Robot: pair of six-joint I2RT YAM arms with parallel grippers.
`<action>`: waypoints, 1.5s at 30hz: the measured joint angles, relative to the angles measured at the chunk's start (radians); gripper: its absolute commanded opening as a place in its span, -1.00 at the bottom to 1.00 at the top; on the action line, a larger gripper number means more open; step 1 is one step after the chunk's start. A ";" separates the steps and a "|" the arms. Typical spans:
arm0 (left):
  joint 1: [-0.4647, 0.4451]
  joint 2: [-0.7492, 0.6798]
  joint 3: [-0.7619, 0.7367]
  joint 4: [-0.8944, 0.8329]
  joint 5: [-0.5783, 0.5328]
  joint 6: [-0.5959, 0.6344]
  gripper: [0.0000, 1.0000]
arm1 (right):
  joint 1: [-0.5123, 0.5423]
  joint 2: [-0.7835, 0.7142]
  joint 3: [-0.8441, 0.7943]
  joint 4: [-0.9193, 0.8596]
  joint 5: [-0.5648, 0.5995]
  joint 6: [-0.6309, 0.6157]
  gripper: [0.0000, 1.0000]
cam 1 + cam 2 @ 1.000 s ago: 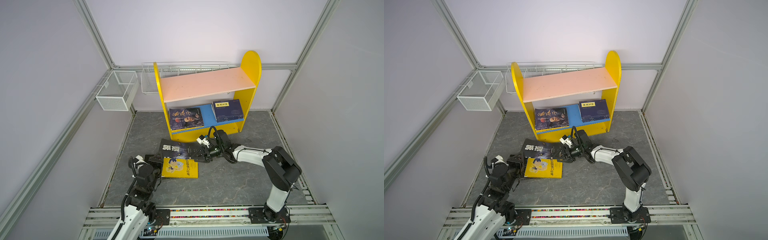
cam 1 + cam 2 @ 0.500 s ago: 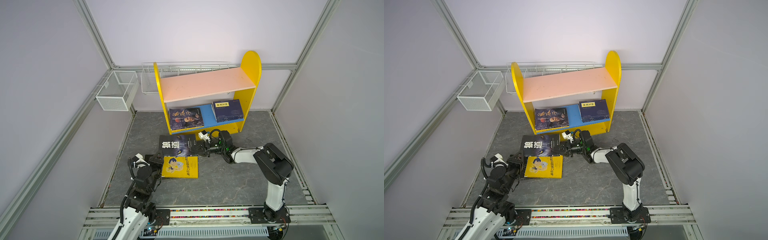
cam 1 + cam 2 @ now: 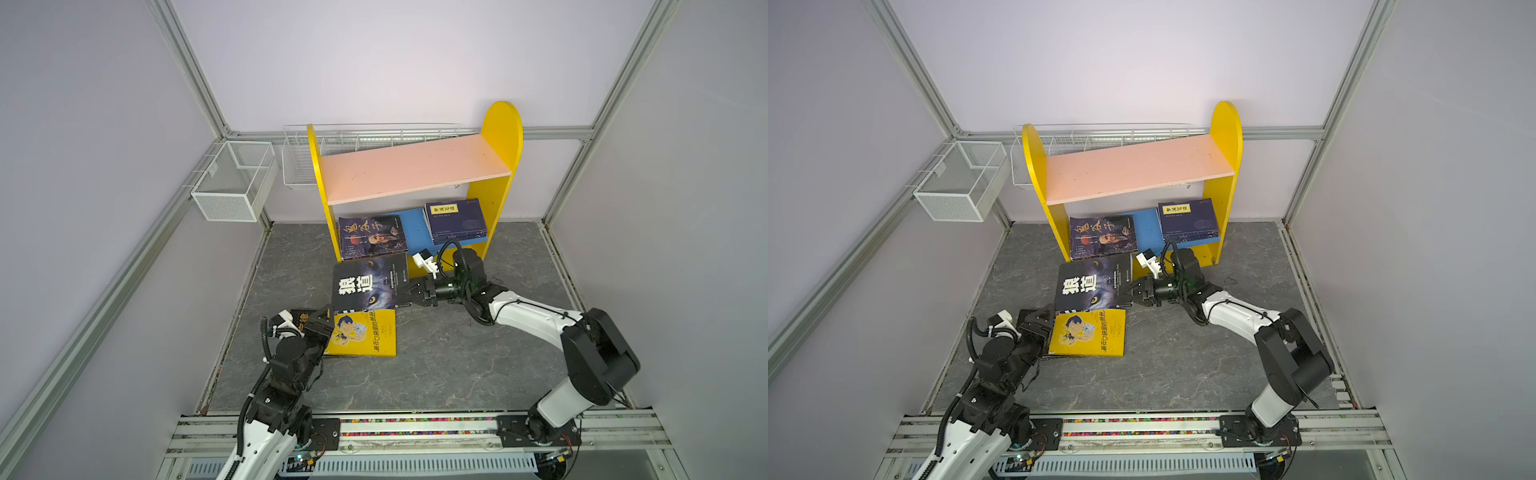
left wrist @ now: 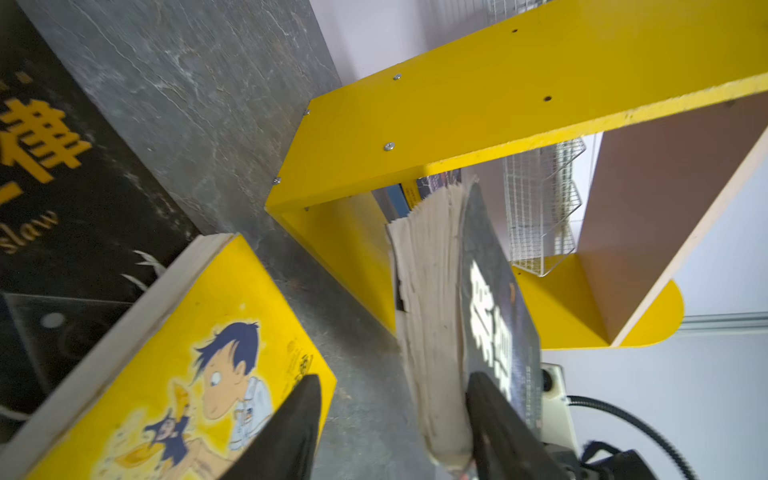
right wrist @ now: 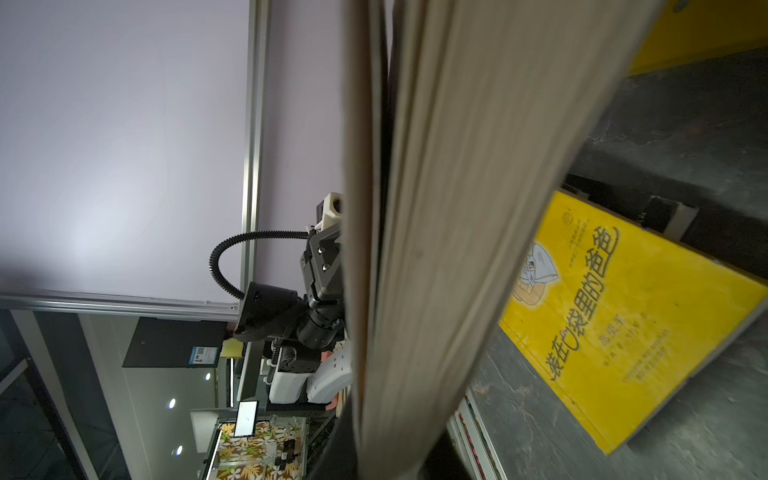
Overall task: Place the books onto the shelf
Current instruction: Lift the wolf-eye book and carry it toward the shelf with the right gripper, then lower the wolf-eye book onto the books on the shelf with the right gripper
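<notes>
Two covers showing on the blue lower board of the shelf (image 3: 500,137) in both top views: dark book (image 3: 372,237) at left, navy book (image 3: 456,218) at right. On the floor in front, right gripper (image 3: 405,293) clenched on the edge of the black book (image 3: 365,282), its near edge overlapping the yellow book (image 3: 365,334); left gripper (image 3: 322,319) at that corner.

From the left wrist: fingers (image 4: 297,432) spread, released, black book's page edge between them, touching just one.

From the right wrist: page block clamped, close and blurred.
</notes>
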 measured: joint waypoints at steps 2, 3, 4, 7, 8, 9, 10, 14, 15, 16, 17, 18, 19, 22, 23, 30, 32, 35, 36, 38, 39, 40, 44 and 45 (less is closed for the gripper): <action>0.000 -0.002 0.016 -0.069 -0.008 0.000 0.31 | -0.039 -0.038 0.031 -0.132 -0.011 -0.089 -0.86; 0.000 -0.002 0.021 -0.096 -0.011 0.002 0.31 | -0.056 -0.050 0.050 -0.182 -0.013 -0.125 -0.86; 0.000 -0.002 0.026 -0.123 -0.015 0.002 0.31 | -0.078 -0.060 0.078 -0.241 -0.014 -0.166 -0.86; 0.000 0.003 0.028 -0.177 -0.022 0.000 0.31 | -0.142 -0.066 0.169 -0.352 -0.023 -0.251 -0.86; 0.000 0.005 0.028 -0.191 -0.024 -0.001 0.31 | -0.161 -0.064 0.197 -0.375 -0.024 -0.270 -0.86; 0.000 0.006 0.028 -0.201 -0.025 -0.002 0.31 | -0.179 -0.058 0.229 -0.401 -0.026 -0.287 -0.86; 0.000 0.007 0.028 -0.212 -0.025 -0.003 0.31 | -0.192 -0.046 0.265 -0.425 -0.026 -0.306 -0.85; 0.000 0.013 0.028 -0.229 -0.025 -0.011 0.31 | -0.204 0.066 0.438 -0.498 -0.026 -0.377 -0.85; 0.000 0.014 0.028 -0.230 -0.025 -0.013 0.31 | -0.203 0.097 0.468 -0.506 -0.027 -0.387 -0.86; 0.000 0.016 0.028 -0.232 -0.025 -0.014 0.31 | -0.202 0.132 0.499 -0.516 -0.027 -0.396 -0.85; 0.000 0.018 0.028 -0.233 -0.025 -0.017 0.31 | -0.199 0.164 0.523 -0.526 -0.027 -0.404 -0.86; 0.000 0.020 0.028 -0.233 -0.025 -0.018 0.31 | -0.198 0.196 0.547 -0.537 -0.027 -0.409 -0.86; 0.000 0.022 0.028 -0.234 -0.025 -0.018 0.31 | -0.198 0.230 0.571 -0.547 -0.025 -0.412 -0.86; 0.000 0.033 0.028 -0.233 -0.024 -0.019 0.31 | -0.197 0.318 0.640 -0.576 -0.014 -0.422 -0.86; 0.000 0.039 0.028 -0.233 -0.024 -0.021 0.31 | -0.197 0.343 0.663 -0.584 -0.011 -0.424 -0.86; 0.000 0.079 0.027 -0.218 -0.020 -0.021 0.31 | -0.192 0.397 0.780 -0.629 -0.010 -0.435 -0.86; 0.000 0.087 0.027 -0.209 -0.017 -0.021 0.31 | -0.190 0.410 0.811 -0.644 -0.014 -0.435 -0.85; 0.000 0.092 0.027 -0.203 -0.013 -0.021 0.30 | -0.189 0.447 0.864 -0.650 -0.014 -0.436 -0.86; 0.000 0.092 0.027 -0.203 -0.013 -0.021 0.30 | -0.189 0.462 0.881 -0.650 -0.013 -0.436 -0.85; 0.000 0.092 0.027 -0.203 -0.013 -0.021 0.30 | -0.187 0.494 0.925 -0.649 -0.013 -0.440 -0.85; 0.000 0.092 0.027 -0.203 -0.013 -0.021 0.30 | -0.187 0.509 0.946 -0.650 -0.012 -0.443 -0.85; 0.000 0.093 0.027 -0.203 -0.012 -0.021 0.30 | -0.185 0.526 0.974 -0.650 -0.012 -0.447 -0.85; 0.000 0.105 0.027 -0.197 -0.005 -0.022 0.30 | -0.179 0.588 1.059 -0.669 -0.019 -0.472 -0.85; 0.000 0.109 0.026 -0.194 -0.003 -0.022 0.30 | -0.179 0.602 1.075 -0.675 -0.023 -0.477 -0.85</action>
